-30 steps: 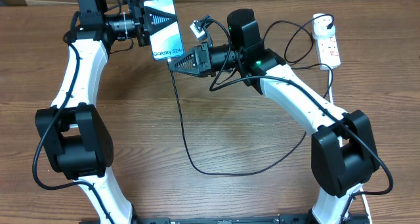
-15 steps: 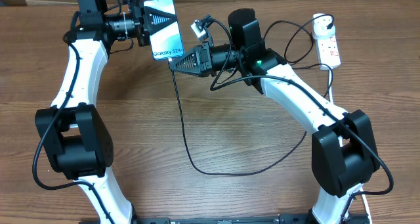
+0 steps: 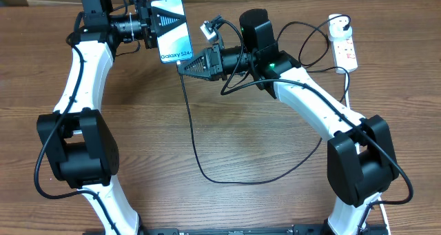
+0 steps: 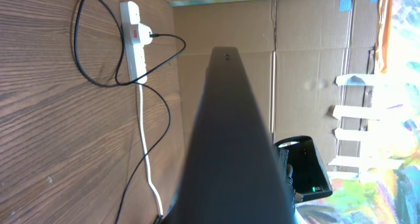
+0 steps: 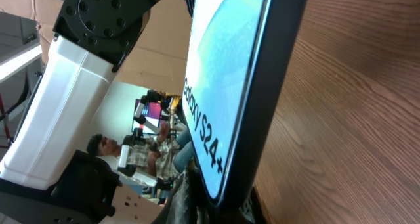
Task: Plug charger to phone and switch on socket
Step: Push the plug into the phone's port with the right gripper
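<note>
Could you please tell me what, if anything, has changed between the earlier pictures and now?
Nothing has visibly changed. The left gripper still holds the phone up. The right gripper stays at the phone's bottom edge with the charger, whose cable hangs from it in the same loop across the table. The socket lies where it was.
</note>
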Controlling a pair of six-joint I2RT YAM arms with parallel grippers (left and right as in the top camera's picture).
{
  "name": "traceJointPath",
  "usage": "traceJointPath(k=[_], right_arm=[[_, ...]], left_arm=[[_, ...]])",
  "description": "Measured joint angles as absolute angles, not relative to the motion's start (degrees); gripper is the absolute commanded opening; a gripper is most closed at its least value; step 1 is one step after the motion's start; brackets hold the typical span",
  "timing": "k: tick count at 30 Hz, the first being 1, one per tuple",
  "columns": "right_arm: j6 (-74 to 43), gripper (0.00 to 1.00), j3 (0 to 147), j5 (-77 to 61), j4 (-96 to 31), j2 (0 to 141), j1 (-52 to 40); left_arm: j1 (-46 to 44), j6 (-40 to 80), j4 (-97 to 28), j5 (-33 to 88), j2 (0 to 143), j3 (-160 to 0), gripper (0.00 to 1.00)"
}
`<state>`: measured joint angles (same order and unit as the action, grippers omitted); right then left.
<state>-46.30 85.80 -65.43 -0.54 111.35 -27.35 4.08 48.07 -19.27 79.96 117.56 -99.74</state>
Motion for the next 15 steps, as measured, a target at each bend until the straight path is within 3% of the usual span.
traceJointPath(k=[15], right_arm=[[-46.3, 0.04, 85.8, -65.6, -0.5, 111.4, -27.4]], left_arm=[[3.7, 48.1, -19.2, 80.0, 117.6, -99.7, 0.04]])
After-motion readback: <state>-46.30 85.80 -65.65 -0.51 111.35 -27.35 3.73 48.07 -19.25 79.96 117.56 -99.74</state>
